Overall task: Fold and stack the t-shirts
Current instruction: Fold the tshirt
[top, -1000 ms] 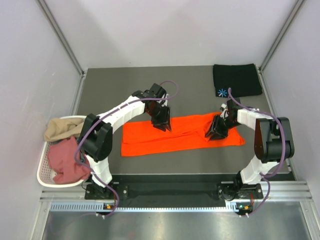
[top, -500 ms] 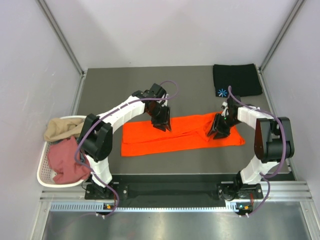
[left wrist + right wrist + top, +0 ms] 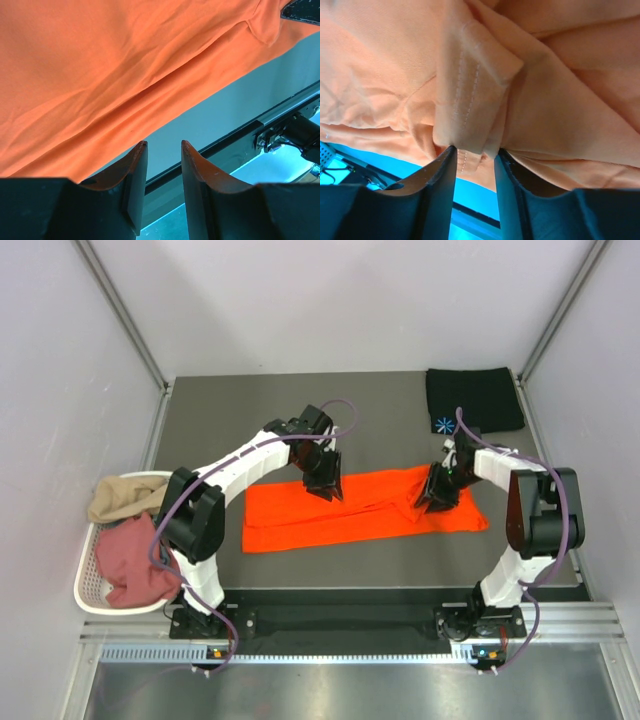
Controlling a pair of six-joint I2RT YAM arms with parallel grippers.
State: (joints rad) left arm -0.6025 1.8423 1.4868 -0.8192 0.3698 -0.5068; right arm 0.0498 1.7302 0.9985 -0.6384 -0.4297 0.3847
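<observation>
The orange t-shirt (image 3: 330, 520) lay flat on the tabletop (image 3: 230, 410) as a long band. One end pointed toward the white basket (image 3: 84, 565) and the other away from it. It looked already narrowed lengthwise, so the step in hand was probably taking hold for the next fold.

The right gripper (image 3: 472, 150) was down on the end of the band farthest from the basket. In its wrist view a stitched fold of orange hem filled the space between the fingertips, but its jaws were still apart, not yet clamped on the cloth. The left gripper (image 3: 162, 145) stood on the side of the band away from the arms, about a third of the way along from the basket end. Its jaws were apart, bare tabletop showed between them, and the cloth edge ran just past one tip.

I judged that the left gripper had to close on a layer of orange cloth before anything was lifted. The far end could then be carried over toward the basket end and the edges matched. Raising one side alone would likely drag the band askew.

The black t-shirt (image 3: 480, 395) lay folded at the corner of the tabletop farthest from the basket. A tan t-shirt (image 3: 122, 496) and a pink t-shirt (image 3: 135, 565) were heaped unfolded inside the basket.
</observation>
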